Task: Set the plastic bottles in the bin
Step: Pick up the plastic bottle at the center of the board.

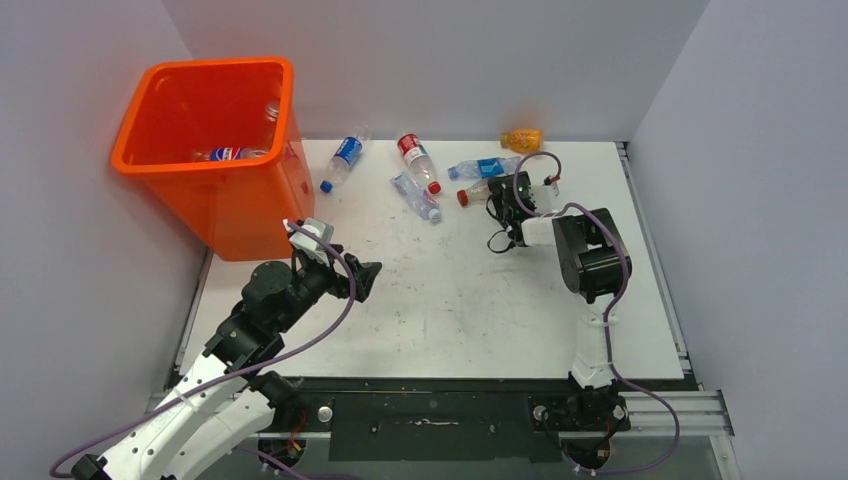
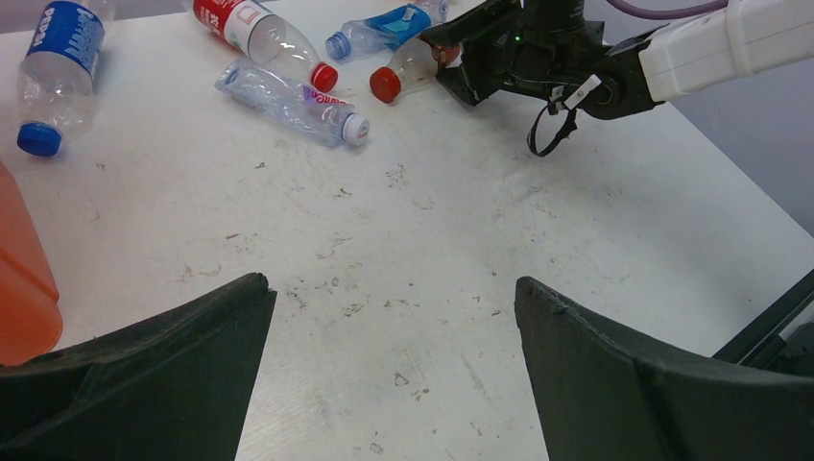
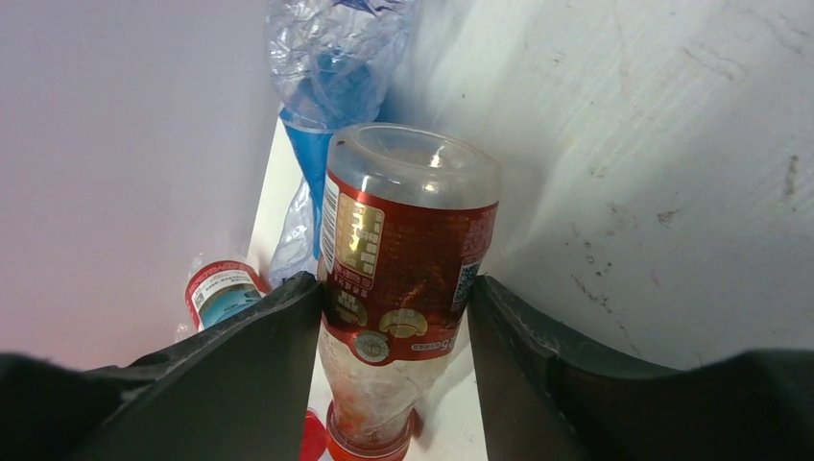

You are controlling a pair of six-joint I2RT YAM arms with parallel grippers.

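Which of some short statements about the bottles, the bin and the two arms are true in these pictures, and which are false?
1. The bin is empty. False: a blue-and-red-labelled bottle lies inside.
2. The left fingers hold a bottle. False: they stand open over the table, holding nothing.
3. The right fingers press a red-labelled bottle from both sides. True.
4. An orange-tinted bottle lies at the table's far edge. True.
5. The blue-capped bottle stands upright. False: it lies on its side.
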